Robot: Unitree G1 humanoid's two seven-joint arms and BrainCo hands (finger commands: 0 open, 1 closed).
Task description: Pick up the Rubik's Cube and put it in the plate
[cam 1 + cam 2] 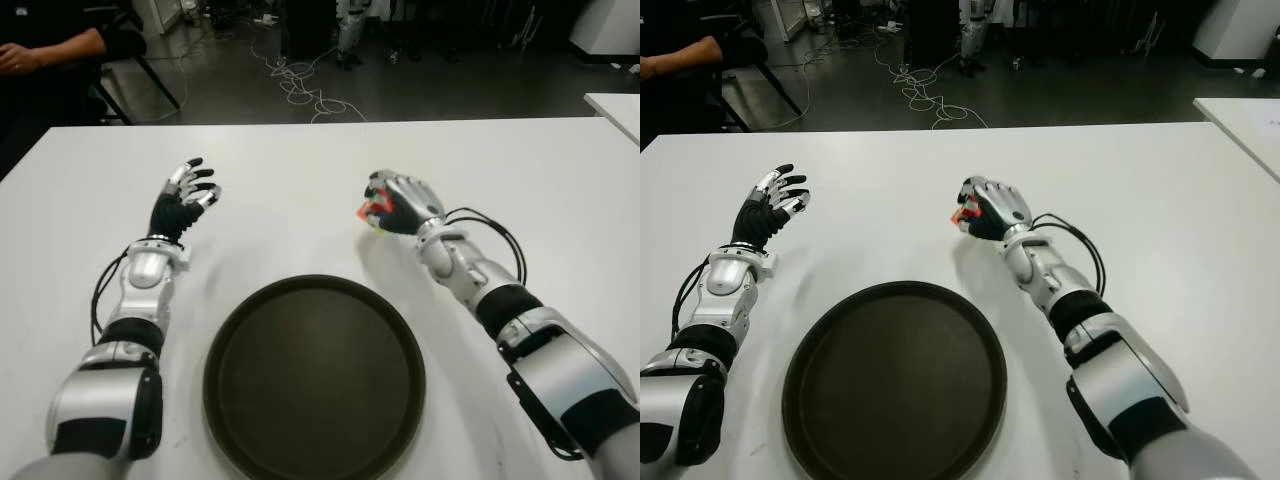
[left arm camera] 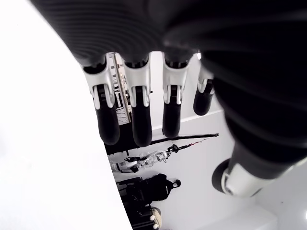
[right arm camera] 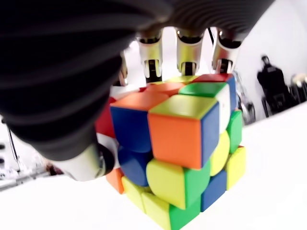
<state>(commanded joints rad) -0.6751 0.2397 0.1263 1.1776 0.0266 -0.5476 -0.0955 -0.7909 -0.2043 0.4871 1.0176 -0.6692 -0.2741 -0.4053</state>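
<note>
Orange, yellow, blue and green stickers fill your right wrist view: the Rubik's Cube [image 3: 180,148] sits inside the right hand [image 1: 402,203], with the fingers [image 3: 188,53] curled over its top face and the thumb pressed against its side. From the head camera you can see that hand closed around the cube over the white table [image 1: 560,180], just beyond the far right edge of the dark round plate [image 1: 315,375]. Whether the cube's lowest corner is touching the tabletop or is just clear of it, you cannot tell from these views.

Your left hand [image 1: 185,200] shows to the left of the plate with its fingers spread and nothing in it; leave it out of this. A person's arm [image 1: 50,48] shows at the far left behind the table, well away from the work.

You look to be at the grasp-and-lift step, with the grip made and the carry not yet done. Next you would raise the cube clear of the table, bring the right hand back toward you and inward until it is over the plate's flat middle, lower it, and only then loosen the fingers. Watch the plate's raised rim as you cross it, and keep the thumb firm so the smooth cube does not rotate out of the grip
</note>
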